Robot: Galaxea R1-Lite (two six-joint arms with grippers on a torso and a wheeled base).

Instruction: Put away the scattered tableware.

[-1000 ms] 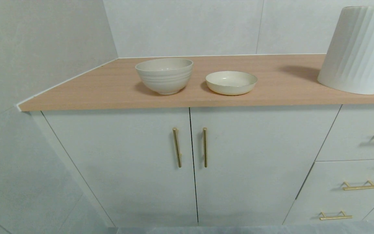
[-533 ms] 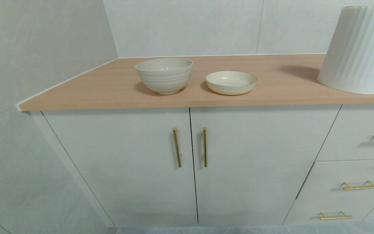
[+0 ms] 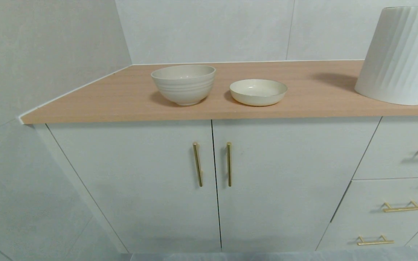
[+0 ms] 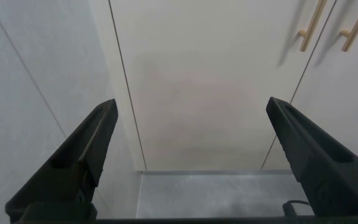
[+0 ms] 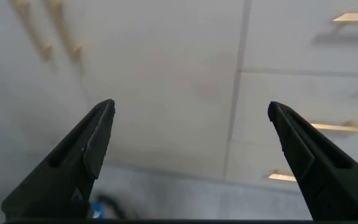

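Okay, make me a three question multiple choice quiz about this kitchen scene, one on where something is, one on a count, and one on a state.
1. Where is the ribbed deep bowl relative to the shallow dish on the wooden countertop?
A. on the robot's left of it
B. on the robot's right of it
C. stacked inside it

2. How many gold handles are on the double cabinet doors below?
A. one
B. two
C. four

3. What state are those doors in?
A. both shut
B. one ajar
C. both wide open

Answers: 1 A, the bowl stands left of the dish, apart from it. 2 B, one vertical bar per door. 3 A, both fronts lie flush with a thin seam between.
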